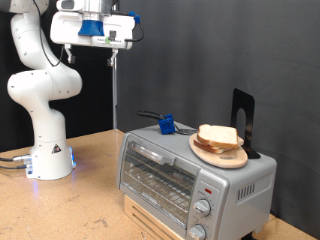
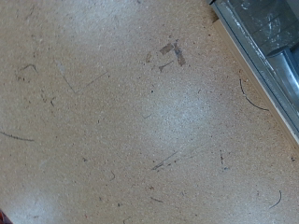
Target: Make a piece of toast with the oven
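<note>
Gripper [image 1: 113, 50] high above the counter [image 1: 90, 200], well clear of the closed oven [image 1: 190, 175]; fingers spread fully open. Bread [image 1: 220, 138] waiting on the plate [image 1: 222, 155] on top.

Robotics lab, white arm [image 1: 42, 90] bolted to wooden tabletop [image 1: 70, 205], black backdrop curtain [image 1: 220, 50], toaster oven [image 1: 190, 178] as prop

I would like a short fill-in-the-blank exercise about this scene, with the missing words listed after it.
1. The bread lies on a plate on ____ of the oven.
2. The oven door is ____.
3. The gripper is high ____ the table, holding nothing.
4. The wrist view shows mostly the ____ and one edge of the oven.

Missing words: top; shut; above; table
</note>
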`<state>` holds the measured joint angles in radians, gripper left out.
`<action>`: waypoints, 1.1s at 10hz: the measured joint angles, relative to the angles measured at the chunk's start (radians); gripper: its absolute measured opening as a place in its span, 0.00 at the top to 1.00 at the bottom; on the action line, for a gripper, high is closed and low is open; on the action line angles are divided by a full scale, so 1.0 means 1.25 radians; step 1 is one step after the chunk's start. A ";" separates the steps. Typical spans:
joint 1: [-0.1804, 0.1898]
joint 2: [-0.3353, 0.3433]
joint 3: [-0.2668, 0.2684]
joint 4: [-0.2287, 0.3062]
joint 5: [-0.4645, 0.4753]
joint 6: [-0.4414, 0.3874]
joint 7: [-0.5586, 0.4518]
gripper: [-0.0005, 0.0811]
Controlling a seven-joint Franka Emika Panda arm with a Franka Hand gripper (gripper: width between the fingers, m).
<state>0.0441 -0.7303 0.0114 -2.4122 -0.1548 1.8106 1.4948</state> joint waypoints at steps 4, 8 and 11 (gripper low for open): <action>0.090 -0.001 -0.083 0.000 0.057 0.043 -0.367 0.00; 0.135 0.017 -0.109 0.014 0.089 0.021 -0.510 0.00; 0.198 0.015 -0.172 0.046 0.176 -0.038 -0.697 0.00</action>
<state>0.2919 -0.7110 -0.2033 -2.3543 0.0657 1.7633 0.6237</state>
